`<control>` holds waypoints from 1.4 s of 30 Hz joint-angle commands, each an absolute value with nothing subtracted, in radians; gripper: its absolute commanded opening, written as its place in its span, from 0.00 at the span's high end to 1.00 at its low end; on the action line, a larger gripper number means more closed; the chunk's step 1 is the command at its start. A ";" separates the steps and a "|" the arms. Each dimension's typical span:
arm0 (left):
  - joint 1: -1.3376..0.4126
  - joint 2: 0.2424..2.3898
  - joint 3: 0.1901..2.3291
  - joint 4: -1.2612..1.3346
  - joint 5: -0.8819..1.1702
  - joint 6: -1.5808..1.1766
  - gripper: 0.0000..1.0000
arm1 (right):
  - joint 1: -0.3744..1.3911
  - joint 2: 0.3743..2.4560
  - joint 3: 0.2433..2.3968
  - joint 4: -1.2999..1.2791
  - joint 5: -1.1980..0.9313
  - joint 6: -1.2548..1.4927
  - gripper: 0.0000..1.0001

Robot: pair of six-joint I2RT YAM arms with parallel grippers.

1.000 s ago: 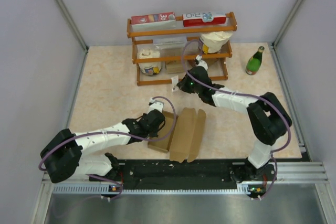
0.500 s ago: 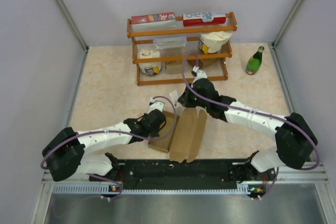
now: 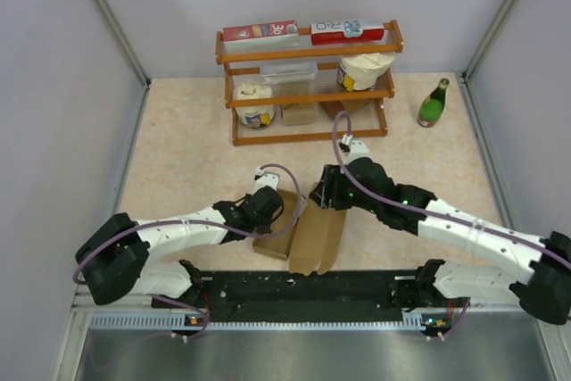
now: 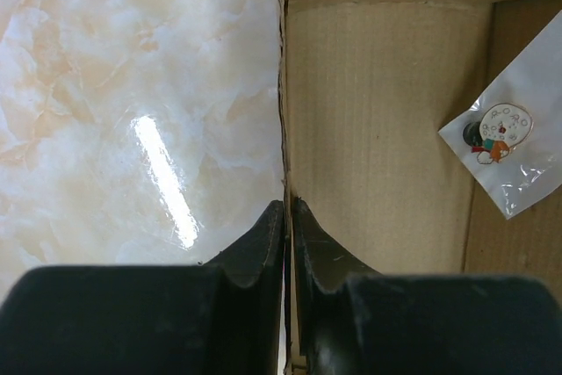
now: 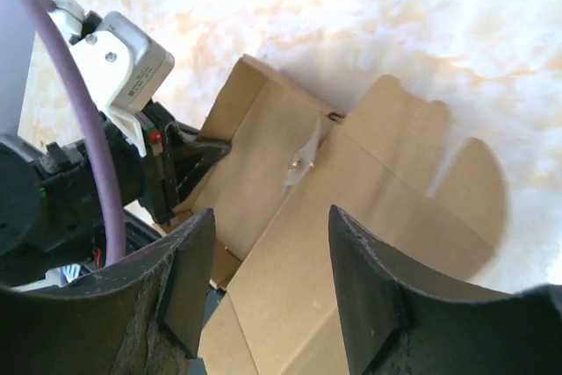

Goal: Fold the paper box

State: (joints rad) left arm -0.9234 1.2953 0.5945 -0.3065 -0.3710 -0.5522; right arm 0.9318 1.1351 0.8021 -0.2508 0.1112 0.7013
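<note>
From my remote station: the paper box point(image 3: 312, 229) lies half-formed on the marble-patterned worktop point(image 3: 187, 158), near its front edge and between my two arms. It is plain brown cardboard with one long wall raised on its left side and further panels and rounded flaps opened out beside it. My left hand point(image 4: 287, 217) is pressed together on the top edge of that raised wall, one fingertip outside over the worktop, the other inside the box, with the thin card pinched between them. On the box floor lies a small clear plastic bag point(image 4: 505, 142) holding a round badge-like item whose print I cannot read. My right hand point(image 5: 272, 217) hangs over the far end of the box with its fingers spread and nothing between them; I cannot tell whether it touches the card. At the far side of the worktop stands a wooden rack point(image 3: 308, 137) with two red-and-white cartons point(image 3: 260, 31) on top and pale containers point(image 3: 254, 106) below. A green bottle point(image 3: 434, 104) stands upright to its right, well apart from the box.
</note>
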 commanded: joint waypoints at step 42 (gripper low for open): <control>-0.922 1.296 0.646 -0.213 -0.259 -0.652 0.52 | 0.928 0.974 0.759 -0.502 0.170 0.792 0.96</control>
State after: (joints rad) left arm -0.9234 1.3342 0.6209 -0.2718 -0.3080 -0.6273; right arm 0.9310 0.9562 0.6674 -0.5392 0.1188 0.9272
